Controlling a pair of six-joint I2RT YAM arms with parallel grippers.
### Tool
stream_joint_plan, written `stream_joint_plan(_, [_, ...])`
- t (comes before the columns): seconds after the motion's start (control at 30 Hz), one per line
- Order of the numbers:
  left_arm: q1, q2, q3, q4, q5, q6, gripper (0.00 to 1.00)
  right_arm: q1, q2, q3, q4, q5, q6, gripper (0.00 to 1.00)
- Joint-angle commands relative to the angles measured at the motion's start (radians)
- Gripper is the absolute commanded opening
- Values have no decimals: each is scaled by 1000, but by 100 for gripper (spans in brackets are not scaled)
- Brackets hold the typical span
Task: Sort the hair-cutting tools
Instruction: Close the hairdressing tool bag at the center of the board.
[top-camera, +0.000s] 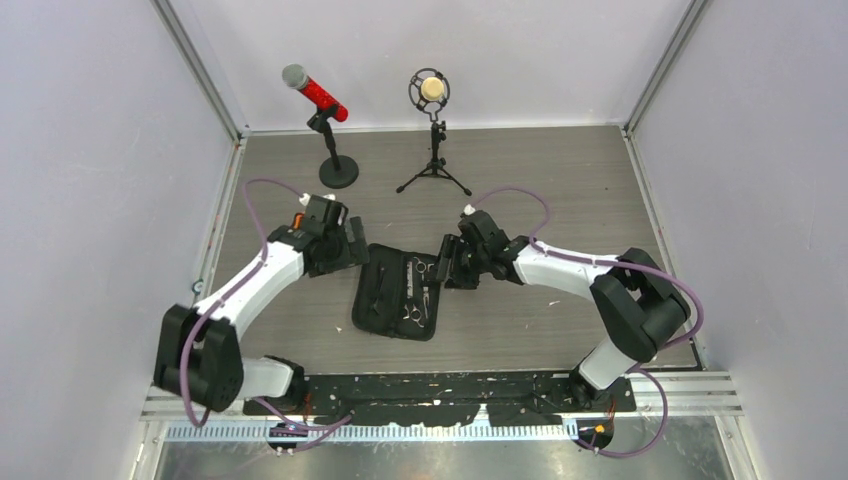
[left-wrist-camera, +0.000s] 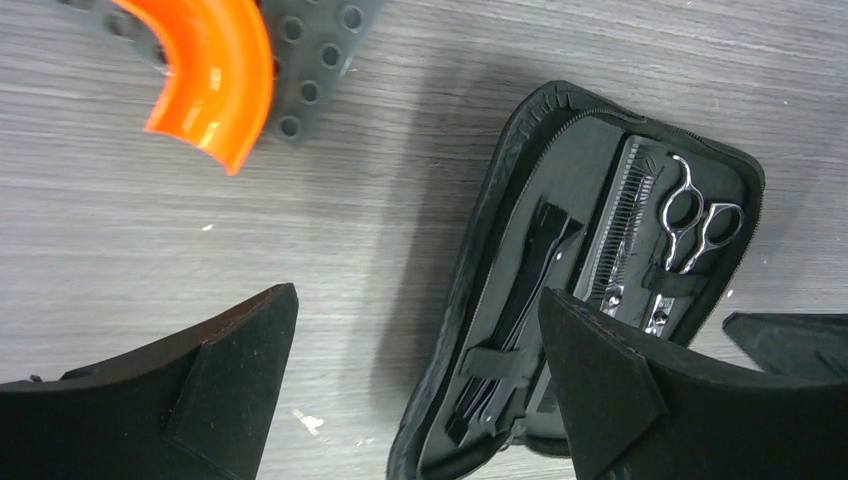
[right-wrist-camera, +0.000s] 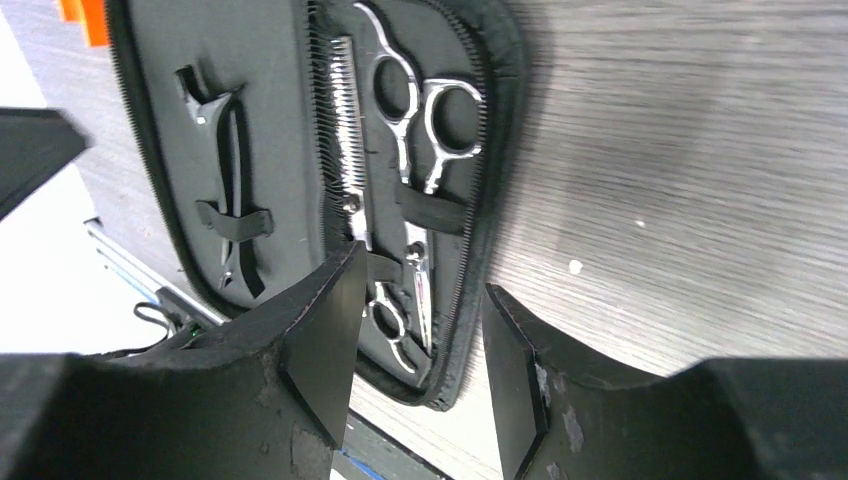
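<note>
Left fingers (left-wrist-camera: 230, 400) stand wide apart above the tabletop (left-wrist-camera: 150, 240), holding nothing. The right fingers (right-wrist-camera: 320, 340) are partly open and empty over the open zip case (right-wrist-camera: 150, 120). Strapped inside it lie two scissors (right-wrist-camera: 405, 150), a comb (right-wrist-camera: 345, 130) and hair clips (right-wrist-camera: 232, 160). Two microphones (top-camera: 318, 95) stand beyond.

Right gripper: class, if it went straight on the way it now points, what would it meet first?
Probably the lower scissors strapped in the open case, close to its zip edge. The right gripper is open; depth is hard to judge.
</note>
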Motion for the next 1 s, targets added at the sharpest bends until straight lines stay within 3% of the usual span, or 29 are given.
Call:
stream_joint_plan(0.0, [9, 106, 14, 97, 161, -61, 94, -6, 32, -29, 156, -96, -8, 55])
stream_joint_plan(0.27, [-8, 212, -2, 142, 246, -68, 89, -22, 109, -40, 216, -127, -31, 56])
stream_joint_plan(0.63, [-172, 46, 10, 129, 268, -120, 82, -24, 143, -28, 245, -134, -54, 56])
stream_joint_plan(0.8, [-222, 51, 12, 186, 315, -174, 81, -25, 149, -40, 287, -134, -47, 57])
stream_joint_plan(0.97, [-281, 104, 11, 293, 351, -220, 73, -38, 151, -73, 351, -162, -19, 62])
